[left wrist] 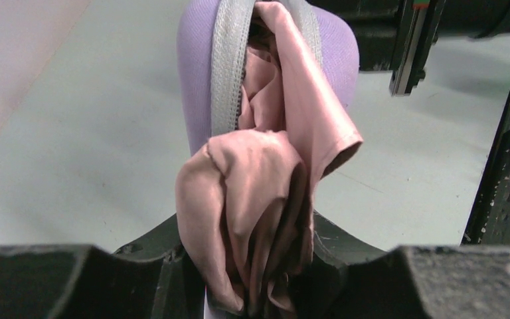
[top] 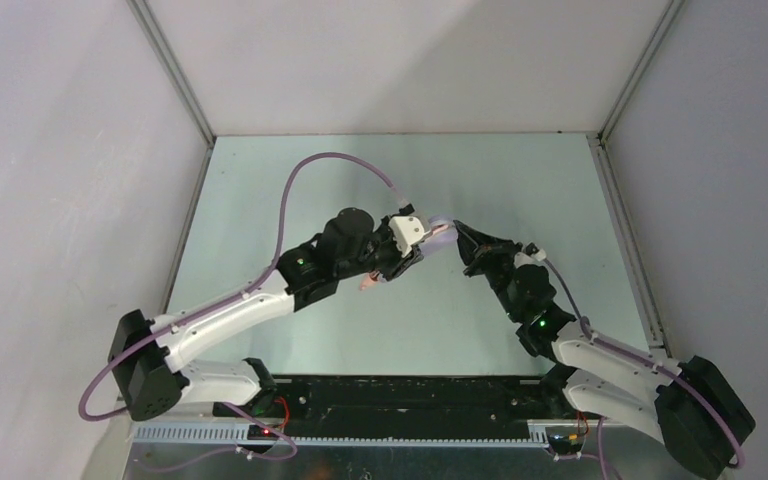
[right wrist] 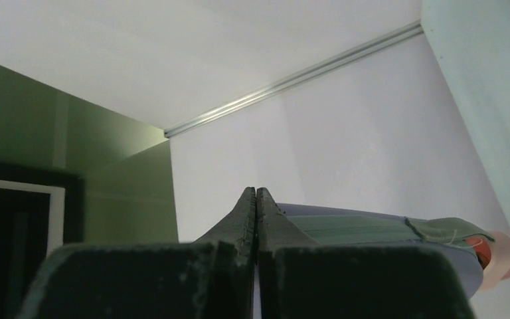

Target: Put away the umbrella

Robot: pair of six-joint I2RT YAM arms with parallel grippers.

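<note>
The left gripper (left wrist: 255, 282) is clamped on the umbrella (left wrist: 259, 199). The salmon-pink fabric bunches in the gap between its two fingers and runs straight ahead of them into the open mouth of the lilac case (left wrist: 196, 80), between the grey zipper tapes (left wrist: 229, 66). One loose fold spills out on the right side of that opening.

The right gripper (right wrist: 256, 199) has its fingers pressed together, with only a thin seam between them (whether they pinch the case's edge cannot be told). The case lies just beside its right finger and stretches away to that side, with a little pink fabric showing at its far end. From above, the two grippers face each other with the case between them.
</note>
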